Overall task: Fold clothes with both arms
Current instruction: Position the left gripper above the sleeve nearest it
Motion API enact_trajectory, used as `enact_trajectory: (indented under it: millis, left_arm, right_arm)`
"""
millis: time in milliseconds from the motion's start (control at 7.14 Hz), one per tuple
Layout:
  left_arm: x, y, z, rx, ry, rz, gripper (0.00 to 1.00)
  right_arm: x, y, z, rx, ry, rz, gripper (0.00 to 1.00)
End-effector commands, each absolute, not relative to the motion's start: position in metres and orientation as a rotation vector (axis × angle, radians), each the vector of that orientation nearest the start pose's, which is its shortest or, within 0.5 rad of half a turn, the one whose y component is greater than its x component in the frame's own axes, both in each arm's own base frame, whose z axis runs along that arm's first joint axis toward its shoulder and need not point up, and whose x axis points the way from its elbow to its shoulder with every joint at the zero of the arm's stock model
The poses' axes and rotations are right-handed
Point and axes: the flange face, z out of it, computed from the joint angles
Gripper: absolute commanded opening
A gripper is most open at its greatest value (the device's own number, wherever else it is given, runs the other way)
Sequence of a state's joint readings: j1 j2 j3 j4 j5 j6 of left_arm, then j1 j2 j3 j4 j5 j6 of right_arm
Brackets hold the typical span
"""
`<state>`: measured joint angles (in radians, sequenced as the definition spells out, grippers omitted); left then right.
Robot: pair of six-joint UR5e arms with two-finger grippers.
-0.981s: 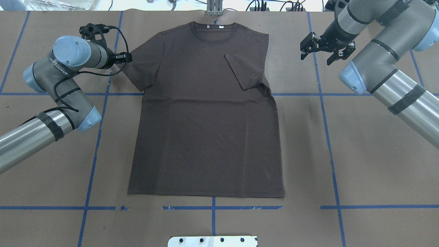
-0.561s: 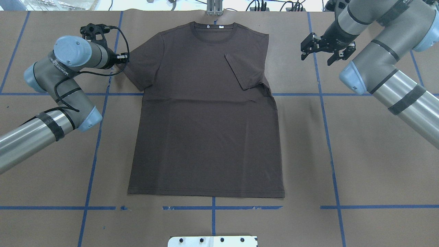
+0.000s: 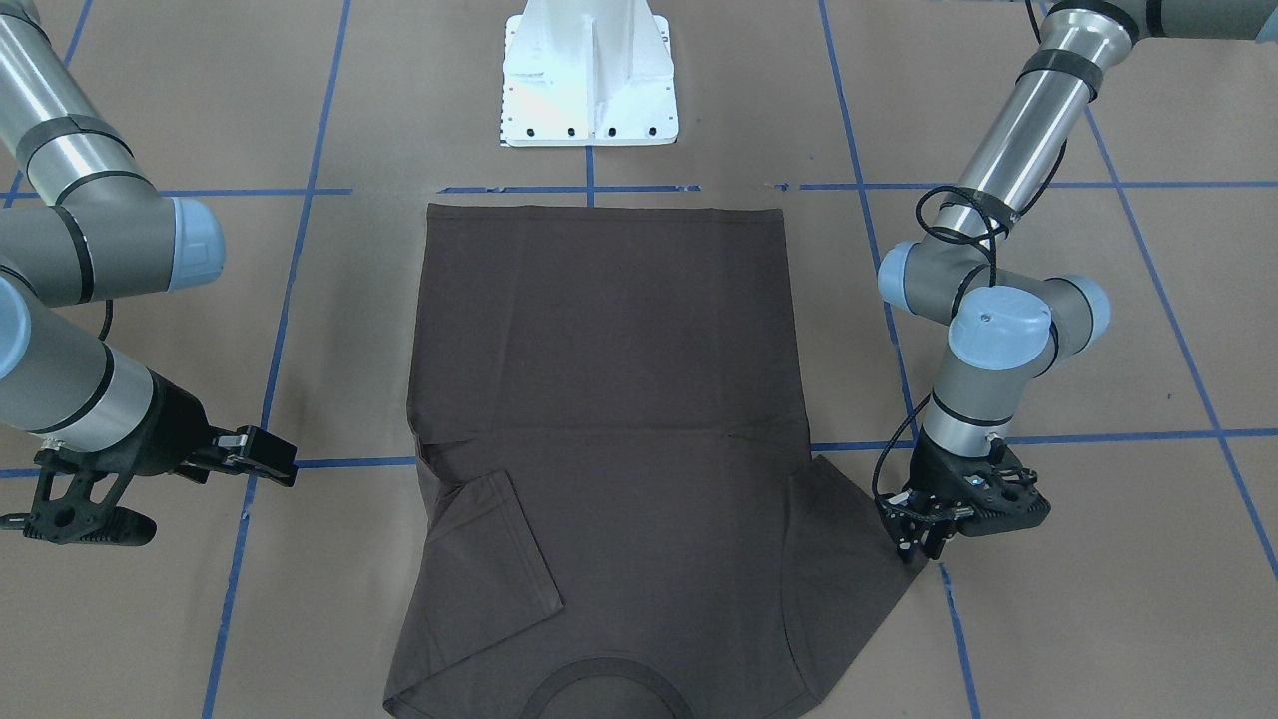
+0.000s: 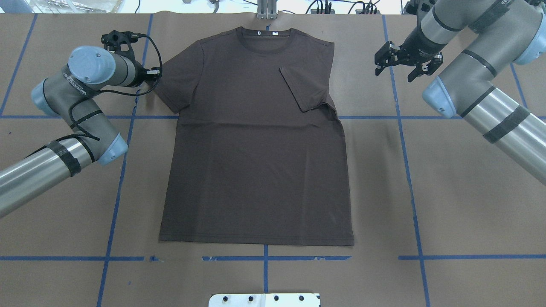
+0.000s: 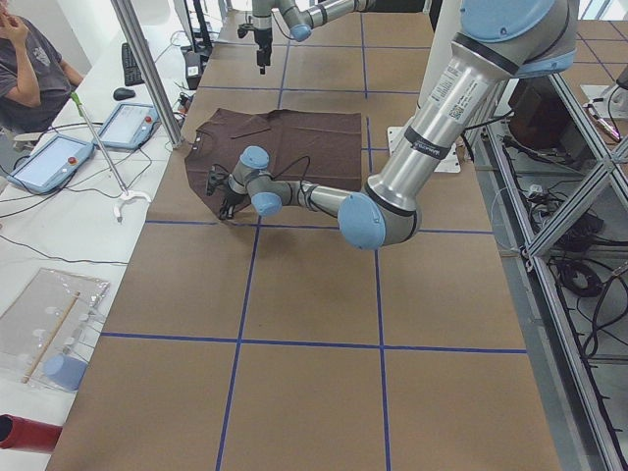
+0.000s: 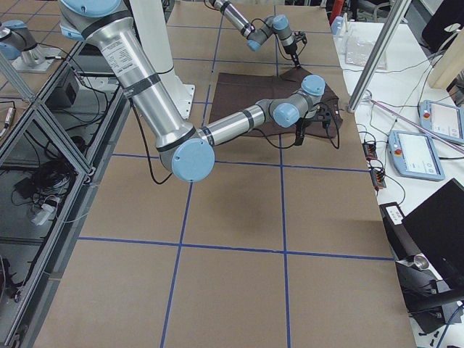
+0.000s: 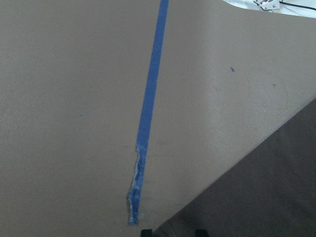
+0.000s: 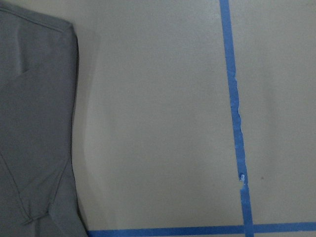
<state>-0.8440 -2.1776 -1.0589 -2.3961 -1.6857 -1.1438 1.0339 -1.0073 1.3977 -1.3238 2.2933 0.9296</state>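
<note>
The T-shirt [image 4: 256, 170] lies flat on the table [image 4: 448, 192], one sleeve folded inward. The left gripper [image 3: 921, 544], fingers narrowly parted, sits at the other sleeve's hem. The right gripper [image 4: 394, 71] hangs spread wide, clear of the cloth.

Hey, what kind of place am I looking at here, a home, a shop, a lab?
Most likely a robotics lab or test cell. The table is covered in brown paper with a blue tape grid, the left arm and right arm flank one T-shirt, and control tablets sit alongside.
</note>
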Motion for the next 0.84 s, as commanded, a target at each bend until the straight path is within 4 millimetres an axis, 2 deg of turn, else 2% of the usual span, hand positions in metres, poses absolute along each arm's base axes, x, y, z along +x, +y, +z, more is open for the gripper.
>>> enact_trajectory:
  millis: [0, 140, 420, 561, 701]
  left_arm:
    - [0.422, -0.658, 0.453, 0.462, 0.807, -0.334, 0.10]
    - [0.422, -0.658, 0.450, 0.463, 0.812, -0.333, 0.01]
    - [0.421, -0.656, 0.429, 0.477, 0.834, -0.328, 0.00]
    - [0.419, -0.654, 0.401, 0.470, 0.826, -0.329, 0.00]
    - [0.422, -0.653, 0.364, 0.447, 0.806, -0.329, 0.00]
  right_arm:
    - [-0.307, -0.648, 0.374, -0.014, -0.923, 0.135, 1.00]
    - [-0.307, -0.648, 0.375, -0.015, -0.922, 0.136, 1.00]
    - [-0.306, -0.648, 0.376, -0.014, -0.922, 0.136, 1.00]
    - [-0.306, -0.648, 0.376, -0.014, -0.922, 0.136, 1.00]
    - [-0.306, -0.648, 0.375, -0.013, -0.923, 0.136, 1.00]
